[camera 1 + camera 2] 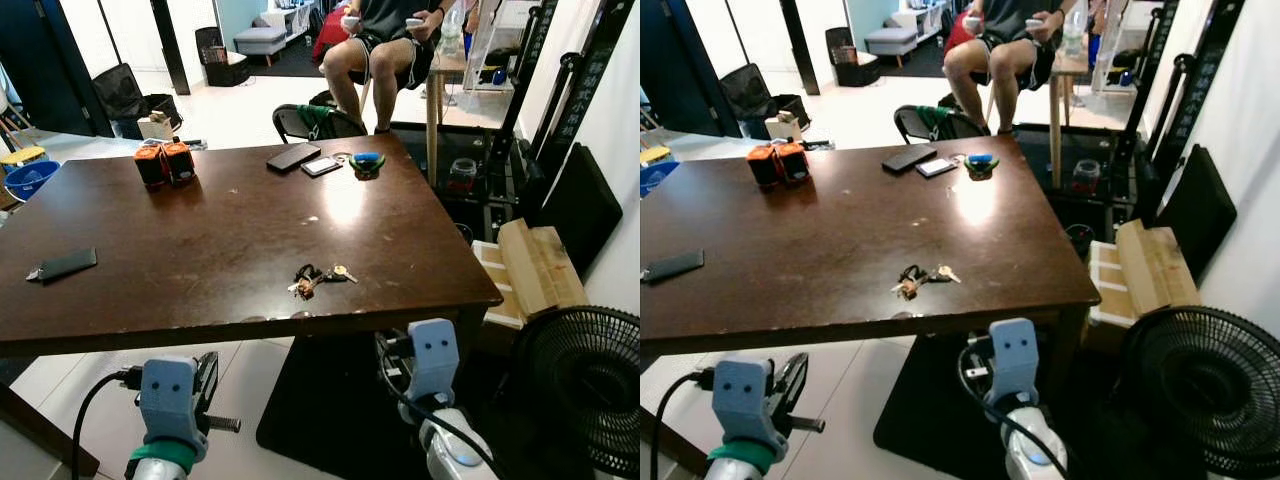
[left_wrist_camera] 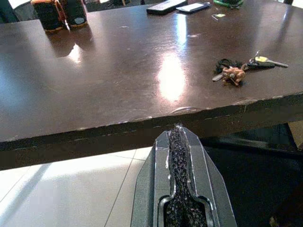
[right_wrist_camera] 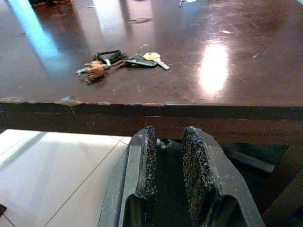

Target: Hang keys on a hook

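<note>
- Both grippers hang below the table's near edge: left gripper at lower left, pads pressed together; right gripper at lower centre, pads slightly parted.
- Keys lie near that edge, centre frame.

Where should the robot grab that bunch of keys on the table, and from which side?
Probably the middle of the keys, at the dark ring where the brown charm and the key blades meet. They lie flat near the table edge closest to the robot, so come down from above. The right claw, slightly open just below that edge, is the nearer one.
</note>
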Robot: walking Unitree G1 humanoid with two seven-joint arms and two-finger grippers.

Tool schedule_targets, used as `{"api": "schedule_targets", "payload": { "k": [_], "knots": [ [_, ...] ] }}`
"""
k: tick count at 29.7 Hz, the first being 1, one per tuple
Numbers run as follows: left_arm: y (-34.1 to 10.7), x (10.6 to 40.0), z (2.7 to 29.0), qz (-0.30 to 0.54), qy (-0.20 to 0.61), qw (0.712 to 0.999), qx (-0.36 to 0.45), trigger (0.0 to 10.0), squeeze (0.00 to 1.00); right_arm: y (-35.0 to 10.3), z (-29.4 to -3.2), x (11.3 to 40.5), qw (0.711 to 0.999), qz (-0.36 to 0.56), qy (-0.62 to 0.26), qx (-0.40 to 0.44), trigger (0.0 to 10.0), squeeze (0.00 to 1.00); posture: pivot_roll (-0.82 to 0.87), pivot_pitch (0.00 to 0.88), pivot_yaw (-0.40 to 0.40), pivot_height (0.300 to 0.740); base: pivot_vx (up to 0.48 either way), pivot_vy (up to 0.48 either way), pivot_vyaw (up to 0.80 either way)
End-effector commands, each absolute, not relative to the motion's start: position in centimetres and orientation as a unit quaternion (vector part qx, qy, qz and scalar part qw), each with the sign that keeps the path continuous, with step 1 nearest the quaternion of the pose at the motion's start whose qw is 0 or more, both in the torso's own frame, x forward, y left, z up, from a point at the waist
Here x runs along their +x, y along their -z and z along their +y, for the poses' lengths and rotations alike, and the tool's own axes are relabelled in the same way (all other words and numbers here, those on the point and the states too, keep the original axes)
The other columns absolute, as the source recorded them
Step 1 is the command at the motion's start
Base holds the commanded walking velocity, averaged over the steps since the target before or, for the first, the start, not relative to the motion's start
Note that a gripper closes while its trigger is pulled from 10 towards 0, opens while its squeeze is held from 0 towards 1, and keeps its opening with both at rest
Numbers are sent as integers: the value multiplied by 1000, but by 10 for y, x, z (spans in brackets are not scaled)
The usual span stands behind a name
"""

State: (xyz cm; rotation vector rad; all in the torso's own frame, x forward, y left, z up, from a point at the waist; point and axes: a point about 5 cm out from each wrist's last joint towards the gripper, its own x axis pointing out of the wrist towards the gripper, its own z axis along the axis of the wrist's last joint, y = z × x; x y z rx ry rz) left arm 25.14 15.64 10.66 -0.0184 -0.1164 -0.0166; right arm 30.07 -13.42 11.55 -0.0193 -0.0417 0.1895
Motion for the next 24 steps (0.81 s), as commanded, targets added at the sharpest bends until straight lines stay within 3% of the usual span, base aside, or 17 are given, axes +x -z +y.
{"api": "schedule_targets", "payload": {
  "k": [1,22,24],
  "knots": [
    [-105,248,161,-53,2,999,-9,10000,0,-111,-132,299,995,-12,-98,-9,10000,0,-91,81,152,740,266,0,0],
    [-113,251,164,-60,-1,998,-15,10000,0,-111,-133,299,995,-8,-100,-30,10000,0,-93,81,156,740,289,0,0],
    [-113,251,164,-60,-1,998,-15,10000,0,-111,-132,300,994,-8,-102,-32,10000,0,-93,81,156,740,296,0,800]
  ]
}}
